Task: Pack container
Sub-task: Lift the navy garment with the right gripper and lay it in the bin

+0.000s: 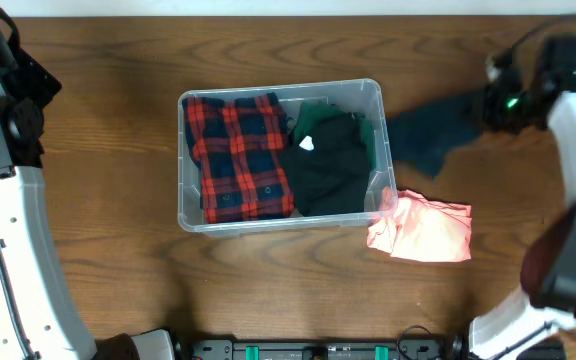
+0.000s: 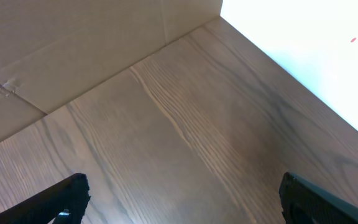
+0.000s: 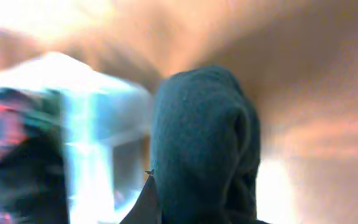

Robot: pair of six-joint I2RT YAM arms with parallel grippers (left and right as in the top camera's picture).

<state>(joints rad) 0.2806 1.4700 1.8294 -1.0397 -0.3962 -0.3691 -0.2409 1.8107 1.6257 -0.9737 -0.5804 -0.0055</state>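
Note:
The clear plastic container (image 1: 189, 216) stands mid-table. It holds a folded red-and-navy plaid garment (image 1: 238, 155) on its left and a black and green garment (image 1: 330, 160) on its right. My right gripper (image 1: 503, 100) is shut on a dark teal garment (image 1: 433, 130) and holds it to the right of the container. In the right wrist view the garment (image 3: 204, 143) hangs in front of the camera, with the blurred container (image 3: 86, 143) to its left. My left gripper (image 2: 182, 193) is open and empty over bare wood, far left of the container.
A pink garment (image 1: 426, 230) lies crumpled on the table against the container's front right corner. The left arm (image 1: 3, 110) stands at the far left edge. A cardboard wall (image 2: 55, 43) shows beyond the table in the left wrist view.

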